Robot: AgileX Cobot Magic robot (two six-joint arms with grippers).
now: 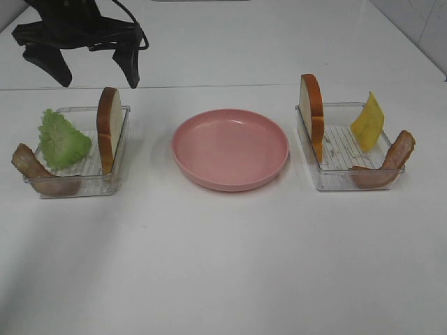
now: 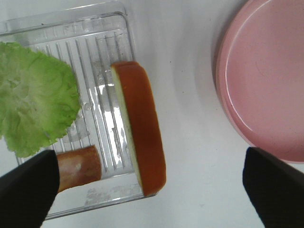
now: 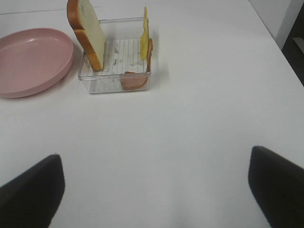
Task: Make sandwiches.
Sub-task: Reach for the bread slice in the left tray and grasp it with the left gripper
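Nearest, the right gripper (image 3: 154,190) hangs over bare white table (image 1: 223,272), jaws spread wide and gripping nothing. Farther in sits the pink plate (image 1: 230,148), and the sandwich parts lie unstacked in trays either side of it. At the plate's 9 o'clock is the left tray (image 1: 77,188): the left bacon strip (image 1: 31,167) leans over its near corner, the lettuce leaf (image 1: 63,139) is behind that, and the left bread slice (image 1: 108,129) stands on edge against the wall nearest the plate. At 3 o'clock is the right tray (image 1: 335,183), holding the right bacon strip (image 1: 391,160), the upright right bread slice (image 1: 312,115) and, farthest back, the cheese slice (image 1: 368,120). At about 10 o'clock the left gripper (image 1: 98,73) hangs above the left tray, jaws fully apart and empty.
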